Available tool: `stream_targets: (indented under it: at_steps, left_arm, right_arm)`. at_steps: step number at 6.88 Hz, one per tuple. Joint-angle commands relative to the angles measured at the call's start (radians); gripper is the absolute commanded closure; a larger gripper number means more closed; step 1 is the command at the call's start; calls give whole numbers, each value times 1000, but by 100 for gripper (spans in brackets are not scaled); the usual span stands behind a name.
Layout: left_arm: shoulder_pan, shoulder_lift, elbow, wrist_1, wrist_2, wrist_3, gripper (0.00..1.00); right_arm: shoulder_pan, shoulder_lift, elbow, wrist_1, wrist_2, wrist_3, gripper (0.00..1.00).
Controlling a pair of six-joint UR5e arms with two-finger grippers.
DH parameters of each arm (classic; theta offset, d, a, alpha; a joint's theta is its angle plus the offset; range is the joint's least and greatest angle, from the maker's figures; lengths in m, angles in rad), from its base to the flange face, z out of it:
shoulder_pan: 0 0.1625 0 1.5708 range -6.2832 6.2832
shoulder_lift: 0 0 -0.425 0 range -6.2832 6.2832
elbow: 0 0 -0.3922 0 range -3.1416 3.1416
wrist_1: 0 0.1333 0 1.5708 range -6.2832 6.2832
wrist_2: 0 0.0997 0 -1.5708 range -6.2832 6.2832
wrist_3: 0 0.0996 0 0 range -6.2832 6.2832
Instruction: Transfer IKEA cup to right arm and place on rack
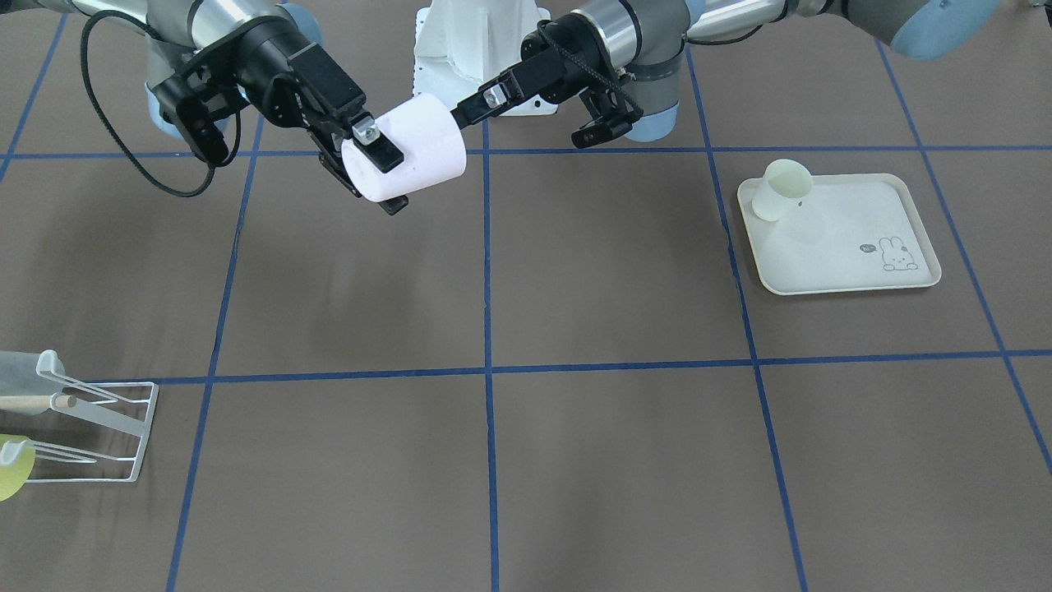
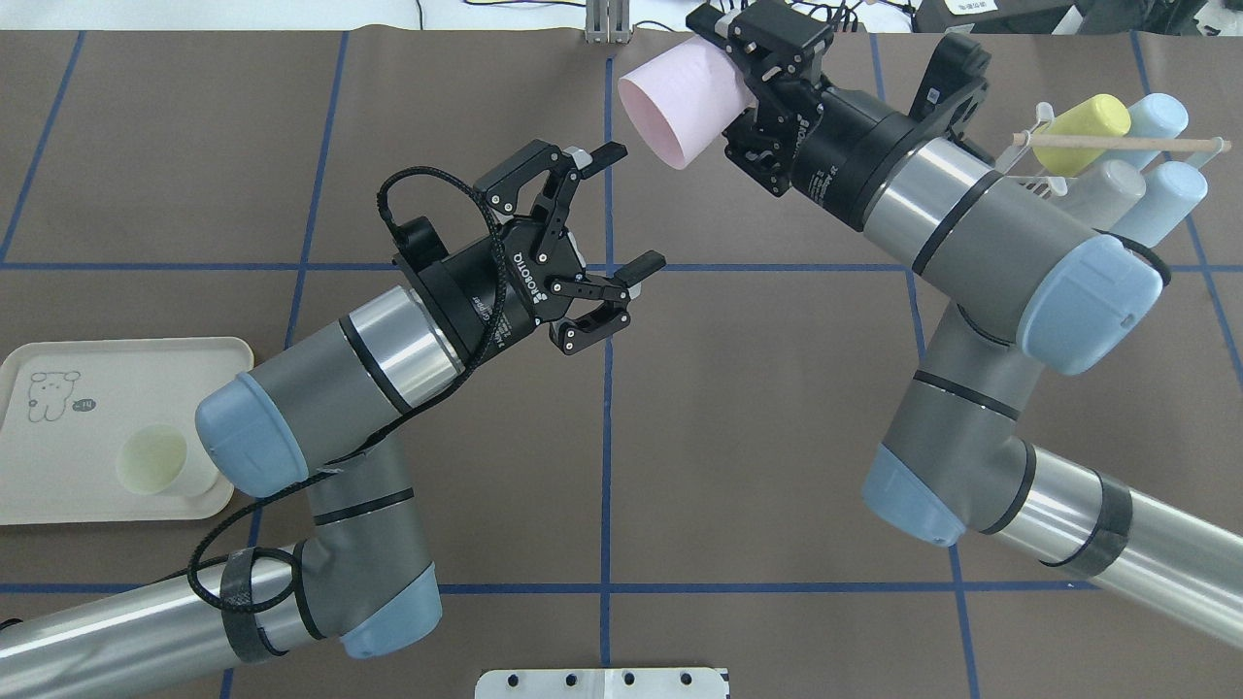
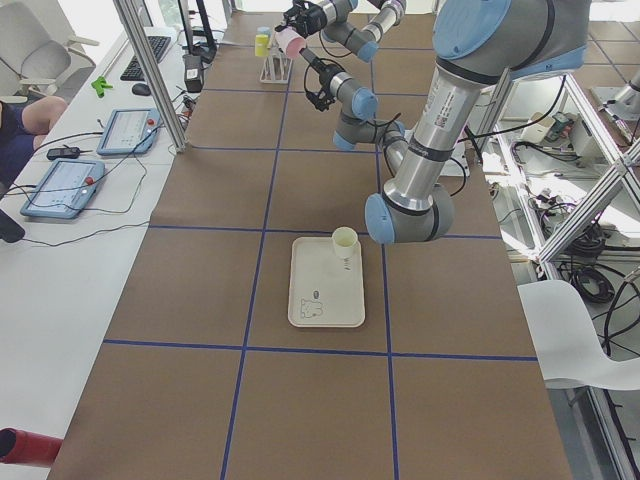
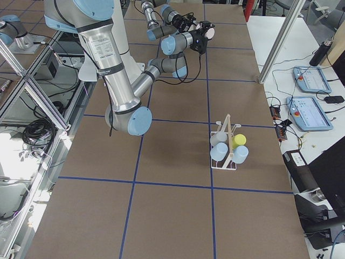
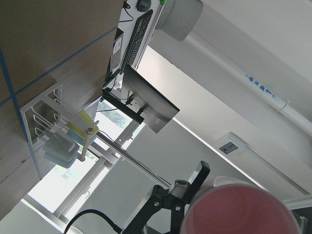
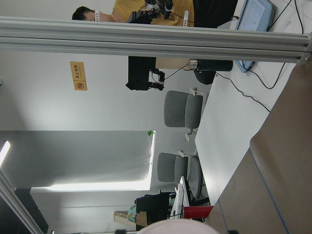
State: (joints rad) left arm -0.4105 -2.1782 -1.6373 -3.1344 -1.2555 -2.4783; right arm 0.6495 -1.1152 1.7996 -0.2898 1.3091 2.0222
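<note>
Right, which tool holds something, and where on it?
The right tool clamps the pink cup across its wall near the base; the left tool is open.

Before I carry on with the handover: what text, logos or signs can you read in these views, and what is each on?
"ROBOTIQ": on the body of the left gripper, lying sideways in the overhead view.
Speech bubble beside the rabbit on the tray: too small to read.
Yellow wall sign: a prohibition symbol shows, but the lettering is too small to read.
Pink cup: no print visible.
</note>
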Motion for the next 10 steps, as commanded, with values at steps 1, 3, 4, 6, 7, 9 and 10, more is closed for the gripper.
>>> stream_targets:
  at_steps: [1, 3, 4, 6, 7, 9, 10]
  left_arm:
    - [-11, 64, -73, 10, -68, 85, 0]
    - [-33, 156, -104, 16, -93, 323, 0]
    - [-78, 235, -161, 64, -189, 493, 1]
    - [-267, 335, -257, 236, -490, 588, 1]
    - [-351, 397, -260, 240, -587, 655, 2]
    - [-457, 580, -292, 267, -764, 1001, 2]
    - [-496, 622, -291, 267, -821, 1062, 2]
  right_arm:
    - [115, -55, -16, -3, 67, -14, 100]
    - [225, -180, -20, -9, 143, -155, 100]
    - [234, -255, -19, -28, 145, -287, 100]
    - [278, -384, -5, -99, 139, -538, 100]
    - [300, -420, -3, -153, 115, -691, 100]
    - [299, -442, -3, -295, -37, -920, 100]
    - [292, -443, -23, -308, -104, -936, 100]
